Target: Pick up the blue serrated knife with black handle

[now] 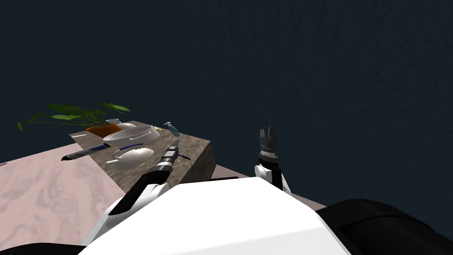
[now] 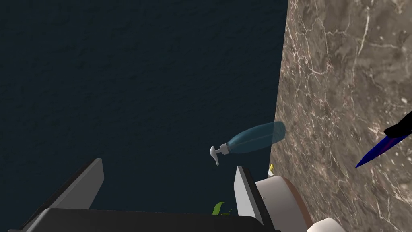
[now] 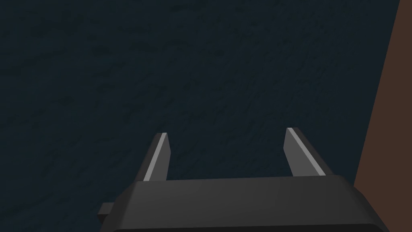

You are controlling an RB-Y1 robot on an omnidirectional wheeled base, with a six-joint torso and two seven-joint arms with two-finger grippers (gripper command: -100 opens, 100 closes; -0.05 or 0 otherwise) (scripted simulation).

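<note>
Reaching: my left claw (image 2: pixel 169 183) is open, the knife (image 2: pixel 381 150) just right on the counter (image 2: pixel 342 80). Next I should slide right, drop, pinch.

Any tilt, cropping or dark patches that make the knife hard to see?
Head view: rolled, so the counter slants; dark surroundings. Left wrist view: counter evenly lit, no glare, knife cut off by the edge. Right wrist view: dark, bright edges on the right gripper.
</note>
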